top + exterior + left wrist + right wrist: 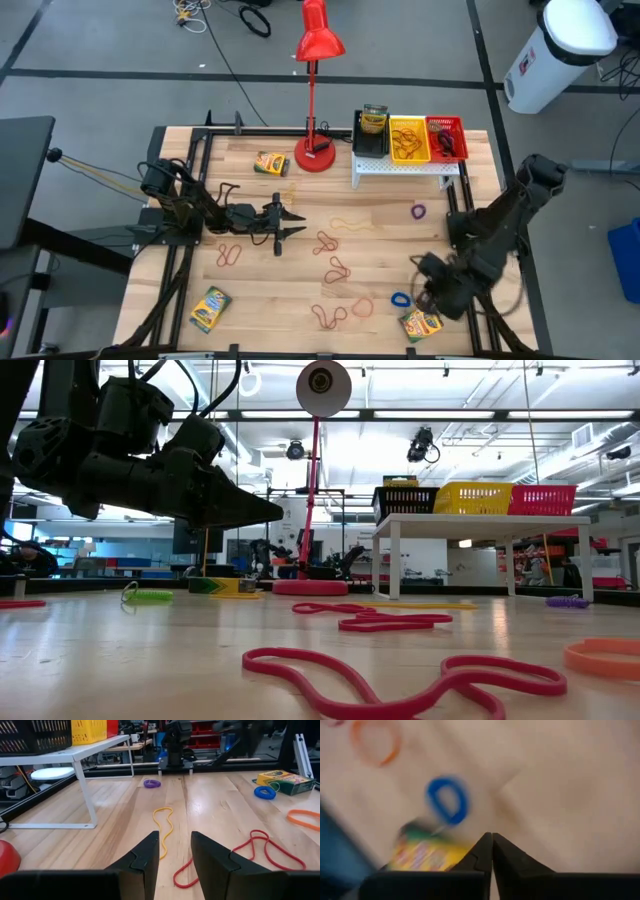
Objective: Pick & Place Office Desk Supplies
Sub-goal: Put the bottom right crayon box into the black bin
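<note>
A pale wooden bench stands on a grey floor, with a tall red desk lamp at its far edge. Beside the lamp, toward the far right corner, a small white shelf carries three mesh bins in a row. The black mesh bin holds a yellow-and-green crayon box standing upright. The yellow mesh bin has a few thin loops lying in it, and the red mesh bin holds some dark ones.

Thin red rubber-band loops lie scattered over the middle of the bench, with a tan loop and a purple loop nearer the shelf. Crayon boxes lie near the lamp, at the near left corner and at the near right corner.

The left gripper hovers left of centre, its fingers parted with nothing between them. The right gripper is pinched closed and empty above the near right corner, just beside a blue loop and that corner's crayon box.
</note>
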### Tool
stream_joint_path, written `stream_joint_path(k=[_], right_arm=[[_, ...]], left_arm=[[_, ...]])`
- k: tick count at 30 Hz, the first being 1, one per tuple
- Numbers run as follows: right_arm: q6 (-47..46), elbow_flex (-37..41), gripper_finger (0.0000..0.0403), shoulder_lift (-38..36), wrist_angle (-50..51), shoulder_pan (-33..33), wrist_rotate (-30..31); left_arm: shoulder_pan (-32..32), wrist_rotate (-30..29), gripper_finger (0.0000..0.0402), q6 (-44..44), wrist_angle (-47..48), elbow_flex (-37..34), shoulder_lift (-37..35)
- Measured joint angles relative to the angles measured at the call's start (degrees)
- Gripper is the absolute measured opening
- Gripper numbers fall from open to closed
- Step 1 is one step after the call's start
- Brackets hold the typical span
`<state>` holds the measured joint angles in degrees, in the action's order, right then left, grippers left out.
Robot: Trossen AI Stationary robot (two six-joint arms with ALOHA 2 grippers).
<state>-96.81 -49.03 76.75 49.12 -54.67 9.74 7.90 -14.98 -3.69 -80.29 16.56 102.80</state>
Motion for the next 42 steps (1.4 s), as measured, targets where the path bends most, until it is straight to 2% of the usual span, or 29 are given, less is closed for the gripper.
stream_joint_path(k=[3,6,11,14,18,21,27,30,34,39,42], right_arm=[[-7.42,-0.08,0.0057,1.12,-4.68,-4.38,0.37],[-11.93,-0.08,0.0098,4.01,-5.22,-7.15,0.21],[-12.41,-0.08,0.0156,8.52,-5.93,-7.58,-2.58],[-11.31,-0.08,0.0175,9.78,-5.86,-7.59,-4.54],[-11.08,-0.03,0.0181,10.34,-5.92,-7.59,-5.95],[-10.74,0.77,0.0177,10.38,-8.11,-7.55,-5.52],[-11.26,7.02,0.0166,10.08,-20.97,-7.57,-5.50],[-9.80,7.44,0.0155,9.93,-21.40,-7.61,-4.18],[-6.54,7.66,0.0112,8.73,-21.40,-7.59,-1.15],[-4.71,7.77,0.0022,6.76,-19.46,-7.56,4.19],[-4.46,7.77,0.0012,5.78,-18.48,-7.55,5.82]], left_arm=[[0.00,0.02,0.0119,-0.04,0.06,0.00,0.00],[0.00,0.04,0.0119,-0.08,0.24,0.00,0.00],[0.00,0.06,0.0119,-0.30,0.46,0.00,-0.02],[0.00,0.04,0.0119,-0.34,0.54,0.00,-0.02],[0.00,0.07,0.0119,-0.36,0.73,0.02,-0.02],[0.00,0.07,0.0119,-0.36,0.79,0.02,-0.02],[0.00,0.07,0.0119,-0.35,0.84,0.02,-0.04],[0.00,0.07,0.0119,-0.36,0.85,0.02,-0.04],[0.00,0.05,0.0119,-0.34,0.85,0.02,-0.04],[0.00,0.04,0.0119,-0.34,0.85,0.02,-0.04],[0.00,0.04,0.0119,-0.34,0.90,0.02,-0.04]])
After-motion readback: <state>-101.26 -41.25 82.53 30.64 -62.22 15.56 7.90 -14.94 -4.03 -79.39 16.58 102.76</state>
